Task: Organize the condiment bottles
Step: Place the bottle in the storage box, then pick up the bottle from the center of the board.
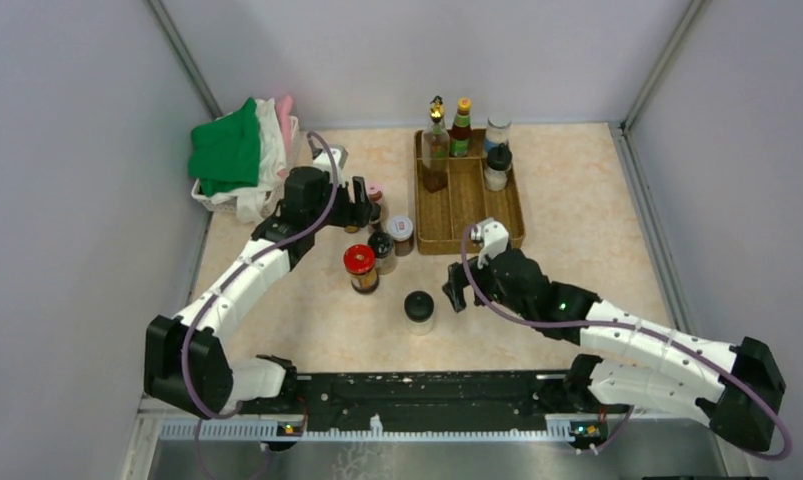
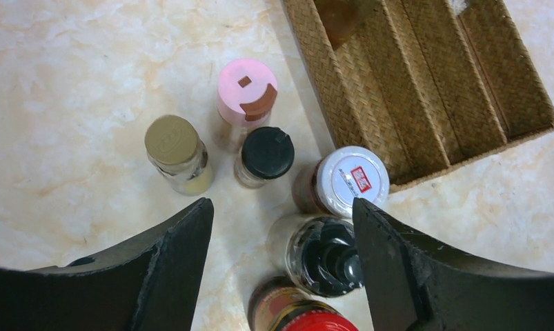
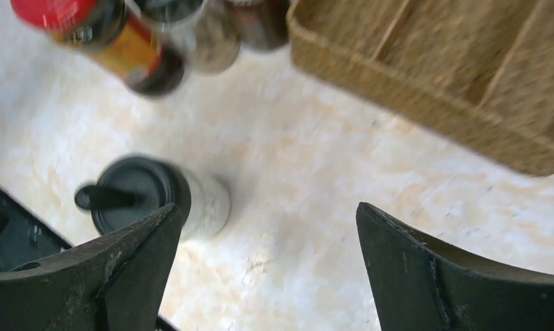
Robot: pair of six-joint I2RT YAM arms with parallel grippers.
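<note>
About a third done, by my reading. Four bottles stand in the far end of the tray [image 1: 447,215], at twelve o'clock on the table: the gold-topped bottle [image 1: 436,140], the yellow-cap bottle [image 1: 462,125], the silver-cap jar [image 1: 496,128] and a black-cap jar [image 1: 497,165]. The tray's near lanes are bare.

Seven are left outside. Six crowd together just off the tray's nine o'clock side — the pink cap [image 2: 245,89], olive cap [image 2: 172,141], small black cap [image 2: 267,153], white cap [image 2: 350,181], a clear bottle with a black top [image 2: 325,258] and the red cap [image 2: 308,321]. The lone black jar [image 1: 419,310] stands apart at six o'clock of them.

The left gripper [image 2: 281,207] hangs over the cluster, jaws spread, holding nothing. The right gripper [image 3: 267,207] is also spread and empty; the lone jar is at its nine o'clock, and that view is blurred.

The packing is the trouble — neighbours stand touching or nearly so, and wide fingers could topple one. A basket of cloths [image 1: 227,150] sits at ten o'clock, out of the way.
</note>
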